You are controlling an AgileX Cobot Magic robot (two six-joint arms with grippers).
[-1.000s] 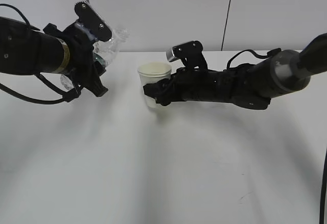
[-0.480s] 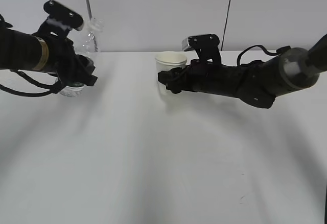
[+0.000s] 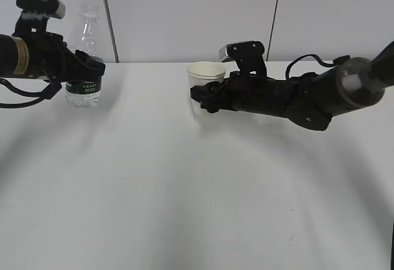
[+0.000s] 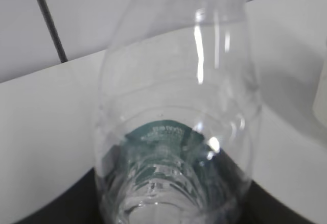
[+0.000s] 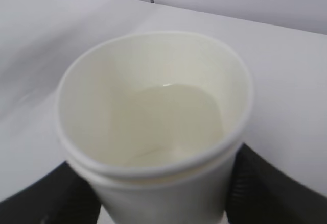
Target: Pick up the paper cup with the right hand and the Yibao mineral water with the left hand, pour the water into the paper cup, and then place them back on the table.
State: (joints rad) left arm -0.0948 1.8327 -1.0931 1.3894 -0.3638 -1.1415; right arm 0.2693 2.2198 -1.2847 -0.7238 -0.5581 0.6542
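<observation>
The Yibao mineral water (image 3: 84, 67), a clear bottle with a dark green label, is held upright at the far left of the table (image 3: 184, 184), its base several cm above the tabletop. My left gripper (image 3: 83, 73) is shut on it around the label. In the left wrist view the bottle (image 4: 179, 132) fills the frame between my black jaws. The white paper cup (image 3: 204, 85) is upright near the table's middle, held in my right gripper (image 3: 203, 95), which is shut on it. In the right wrist view the cup (image 5: 153, 122) holds some water.
A grey panelled wall with dark vertical seams (image 3: 274, 18) rises behind the table's far edge. A tiny dark mark (image 3: 290, 240) lies on the tabletop at the front right. The right arm (image 3: 295, 98) stretches low over the table from the right.
My left gripper has swung the bottle from tilted to upright and carried it left. My right gripper moved the cup slightly right, then held still.
</observation>
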